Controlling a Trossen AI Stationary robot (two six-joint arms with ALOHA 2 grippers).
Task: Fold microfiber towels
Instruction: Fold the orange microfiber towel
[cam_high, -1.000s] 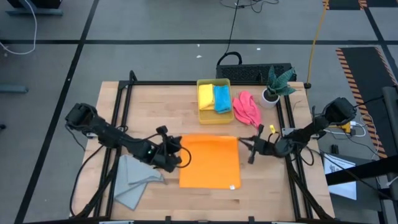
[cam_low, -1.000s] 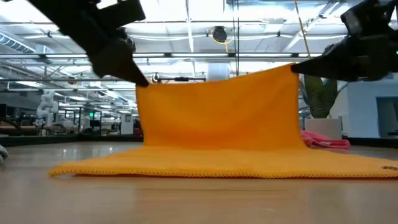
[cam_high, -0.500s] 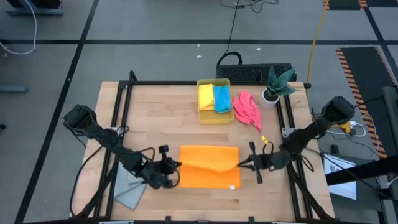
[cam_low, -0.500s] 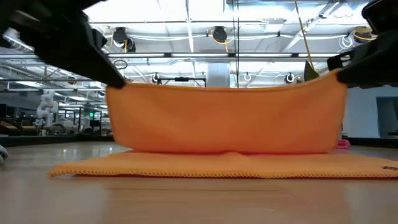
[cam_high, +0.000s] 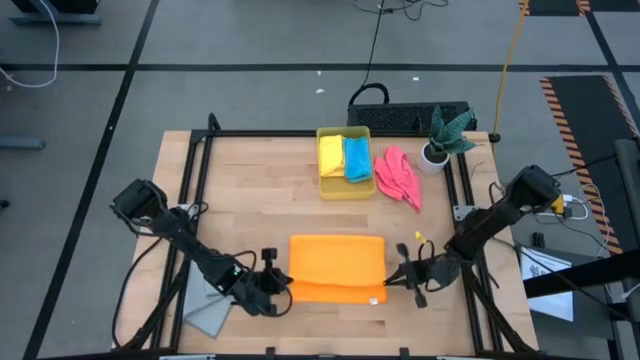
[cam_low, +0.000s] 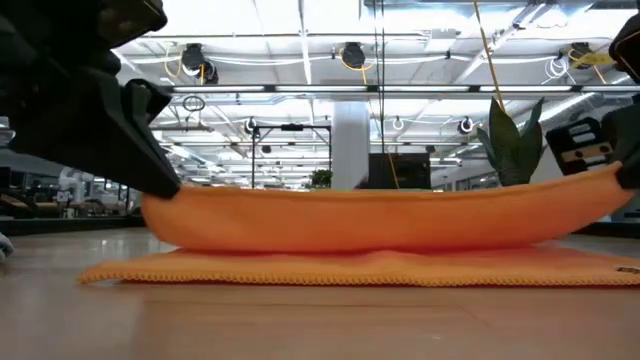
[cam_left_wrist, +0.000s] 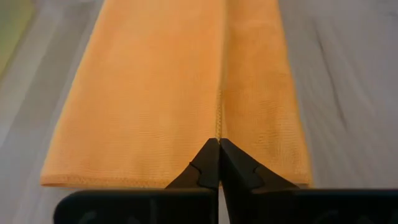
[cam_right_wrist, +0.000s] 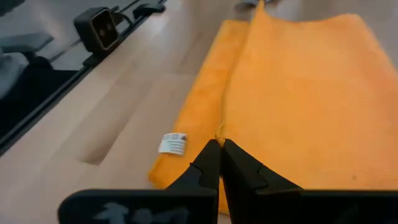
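Note:
The orange towel (cam_high: 337, 262) lies folded over on the table. Its lower layer (cam_low: 360, 268) is flat on the wood and its upper layer (cam_low: 380, 218) bows above it. My left gripper (cam_high: 287, 286) is shut on the carried edge's left end. My right gripper (cam_high: 389, 280) is shut on that edge's right end. A grey towel (cam_high: 213, 303) lies crumpled by the left arm. A pink towel (cam_high: 397, 176) lies at the back, beside the bin holding a yellow towel (cam_high: 331, 155) and a blue towel (cam_high: 356, 158). My left gripper pinches the upper layer's hemmed edge (cam_left_wrist: 218, 129) at its left corner between both fingers. It comes from the table's left, slanting down. That corner (cam_low: 172, 196) is held just above the lower layer. The cloth runs slack toward the other gripper. My right gripper pinches the same hemmed edge (cam_right_wrist: 219, 132) at its right corner between both fingers, coming nearly level from the table's right. That corner (cam_low: 608, 180) is held above the lower layer, a little higher than the left one.
The yellow plastic bin (cam_high: 344, 186) stands at the back middle, with a potted plant (cam_high: 440, 140) to its right. Black frame rails (cam_high: 190, 180) run along the table's left and right sides. A white label (cam_right_wrist: 172, 144) sticks out at the towel's near right corner.
Both grippers have gone toward the table's near edge and down, staying shut and tipping. They have carried the towel's far edge over. The standing sheet has come down into an upper layer folded over the lower one, whose near edge has stayed put.

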